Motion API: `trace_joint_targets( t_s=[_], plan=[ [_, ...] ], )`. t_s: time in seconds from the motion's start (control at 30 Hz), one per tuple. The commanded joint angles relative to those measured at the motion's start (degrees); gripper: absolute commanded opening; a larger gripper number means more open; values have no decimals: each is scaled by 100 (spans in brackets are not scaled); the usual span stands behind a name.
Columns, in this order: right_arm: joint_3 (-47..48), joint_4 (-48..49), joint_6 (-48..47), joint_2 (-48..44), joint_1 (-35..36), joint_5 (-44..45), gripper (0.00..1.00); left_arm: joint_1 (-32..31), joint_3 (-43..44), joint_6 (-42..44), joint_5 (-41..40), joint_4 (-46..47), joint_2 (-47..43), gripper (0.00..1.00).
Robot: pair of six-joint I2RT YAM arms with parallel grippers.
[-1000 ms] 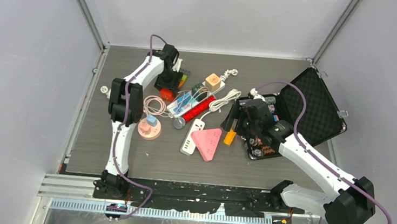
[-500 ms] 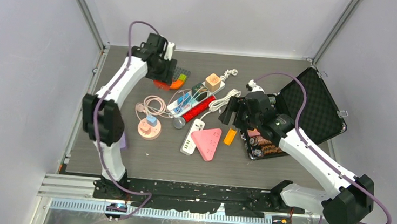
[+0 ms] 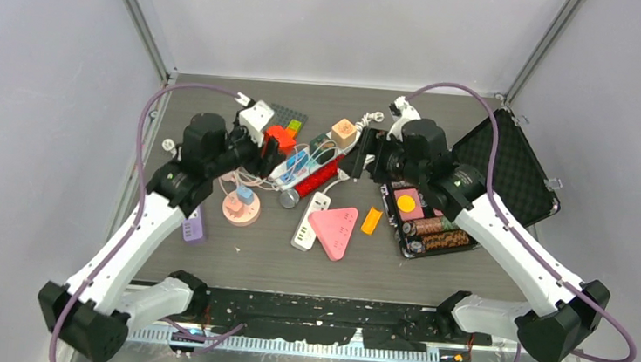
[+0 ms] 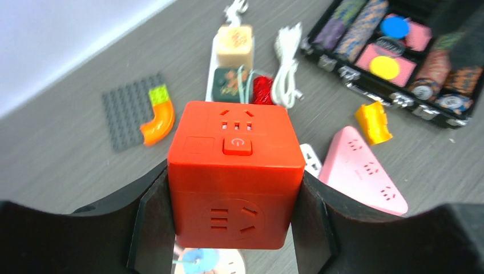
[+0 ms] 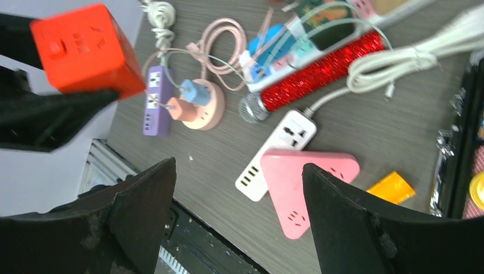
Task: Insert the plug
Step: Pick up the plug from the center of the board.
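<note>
My left gripper point(image 4: 234, 220) is shut on a red cube socket point(image 4: 235, 165), its fingers point(image 4: 149, 222) pressing the cube's two sides. The cube hangs above the table's left part point(image 3: 281, 138), its button face up and a socket face toward the camera. My right gripper point(image 5: 240, 200) stands open and empty in the air, left of the black case point(image 3: 370, 157). A bundled white cable with a plug end point(image 3: 362, 162) lies under it, also in the right wrist view point(image 5: 411, 57). Which item is the task's plug I cannot tell.
On the table lie a pink triangular strip point(image 3: 335, 228), a white strip point(image 3: 311, 220), a purple strip point(image 3: 193, 222), a round pink socket with small plugs in it point(image 3: 240, 209), a red glitter microphone point(image 3: 317, 176) and an orange piece point(image 3: 371, 220). An open case of chips point(image 3: 510, 176) stands right.
My left arm has swung from the back of the table toward the middle, lifting the red cube. The right gripper left the case, moved back-left and opened slightly wider.
</note>
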Motion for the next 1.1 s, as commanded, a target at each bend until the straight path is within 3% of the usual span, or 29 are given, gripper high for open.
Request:
trace_joint_targets(
  t_s=[0.0,0.27,0.5,0.73,0.87,1.07],
  plan=[
    [828,-34,-457,212,187,-300,86,-223,-537,656,638,1748,-805,0],
    [1659,-80,-1258,573,326,-563,89,-253,-559,752,1948,2099,-1124,0],
    [1439,825,-3200,304,327,-3004,89,-250,103,335,3235,1277,-970,0],
    [1440,641,-4719,145,329,-4212,89,-249,741,175,4402,61,-843,0],
    [1495,638,-4807,159,347,-4841,88,-250,1004,149,4783,-460,-709,0],
    [1577,855,-4567,151,508,-5199,87,-250,1013,-247,4871,-399,-666,1]
  ],
)
